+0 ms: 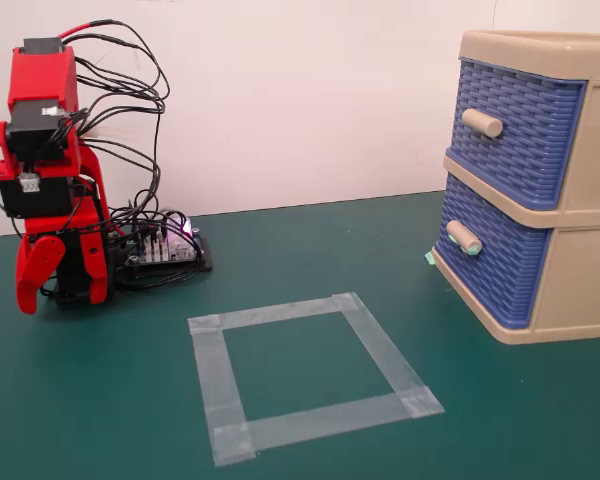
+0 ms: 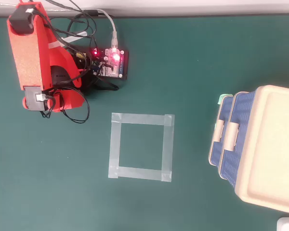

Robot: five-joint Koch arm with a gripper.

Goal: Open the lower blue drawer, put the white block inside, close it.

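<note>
The lower blue drawer (image 1: pixel 498 268) sits shut in the beige cabinet (image 2: pixel 272 149) at the right, its teal-tipped peg handle (image 1: pixel 464 238) pointing toward the table's middle. The white block is out of view in both views. My red arm is folded up over its base at the far left. The gripper (image 1: pixel 28 298) hangs down beside the base, just above the green mat, far from the cabinet. From above the gripper (image 2: pixel 70 101) shows only as a red lump under the forearm. Its jaws stand apart in the front view, with a gap showing between them.
A square outline of clear tape (image 1: pixel 310 372) lies on the mat between arm and cabinet. A lit controller board (image 2: pixel 111 62) with tangled cables sits beside the arm's base. The upper blue drawer (image 1: pixel 520 125) is shut. A pale object (image 2: pixel 288 224) is cropped at the bottom-right corner.
</note>
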